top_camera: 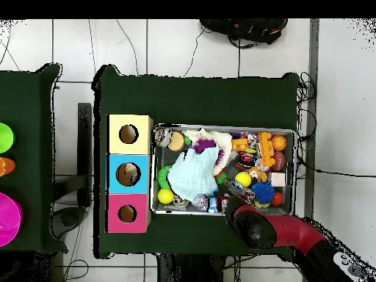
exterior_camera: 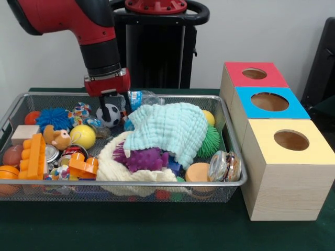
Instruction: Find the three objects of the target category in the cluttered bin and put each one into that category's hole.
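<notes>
The wire mesh bin (exterior_camera: pixel 230 184) holds a heap of toys and shows from above in the overhead view (top_camera: pixel 224 126). My gripper (exterior_camera: pixel 114 104) hangs at the bin's far side, open, one dark finger (exterior_camera: pixel 102 103) in front of a small black-and-white football (exterior_camera: pixel 110 115), the other to its right. I cannot tell whether the fingers touch the ball. In the overhead view the arm (top_camera: pixel 264 229) covers the gripper. Three wooden boxes with round holes stand beside the bin: red top (exterior_camera: pixel 255 73), blue top (exterior_camera: pixel 269 101), yellow top (exterior_camera: pixel 291 140).
In the bin lie a pale green cloth (exterior_camera: pixel 170 128), a purple spiky toy (exterior_camera: pixel 141 158), a yellow ball (exterior_camera: pixel 82 136), a blue spiky ball (exterior_camera: pixel 54 118), orange plastic blocks (exterior_camera: pixel 35 156), a green spiky ball (exterior_camera: pixel 210 141) and a glass jar (exterior_camera: pixel 224 166).
</notes>
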`<action>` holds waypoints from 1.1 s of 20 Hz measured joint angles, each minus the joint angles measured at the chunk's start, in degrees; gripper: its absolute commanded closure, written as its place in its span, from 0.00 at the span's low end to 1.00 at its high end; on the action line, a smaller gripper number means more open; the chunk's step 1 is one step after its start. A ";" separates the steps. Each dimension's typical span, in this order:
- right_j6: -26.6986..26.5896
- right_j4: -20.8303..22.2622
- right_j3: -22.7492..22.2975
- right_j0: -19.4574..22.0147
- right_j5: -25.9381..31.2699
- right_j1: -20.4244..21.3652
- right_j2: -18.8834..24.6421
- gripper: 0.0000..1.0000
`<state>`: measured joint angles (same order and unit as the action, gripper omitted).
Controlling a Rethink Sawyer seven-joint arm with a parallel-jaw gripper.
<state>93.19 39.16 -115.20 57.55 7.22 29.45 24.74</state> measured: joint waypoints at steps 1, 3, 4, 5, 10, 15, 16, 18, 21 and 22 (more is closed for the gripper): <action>0.00 -0.36 0.00 -0.24 0.14 -0.01 -0.02 0.00; 0.00 -1.06 0.00 -0.25 0.41 0.02 -0.10 0.00; 0.00 -1.27 0.00 -0.26 0.51 0.04 -0.12 0.00; 0.00 -1.48 0.00 -0.26 0.60 0.06 -0.15 0.00; 0.00 -3.90 -0.02 -0.71 2.24 0.52 -0.26 0.00; 0.00 -9.11 -0.03 -2.16 7.04 1.40 -0.27 0.00; 0.00 -9.94 -0.03 -2.29 8.02 1.56 -0.27 0.00; 0.00 -12.43 -0.05 -2.66 11.35 2.38 -0.29 0.00; 0.00 -13.91 -0.05 -3.29 14.43 3.95 -0.33 0.00; 0.00 -14.22 -0.06 -3.55 15.26 4.51 -0.35 0.00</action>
<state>93.19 24.94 -115.26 54.00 22.48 33.96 24.40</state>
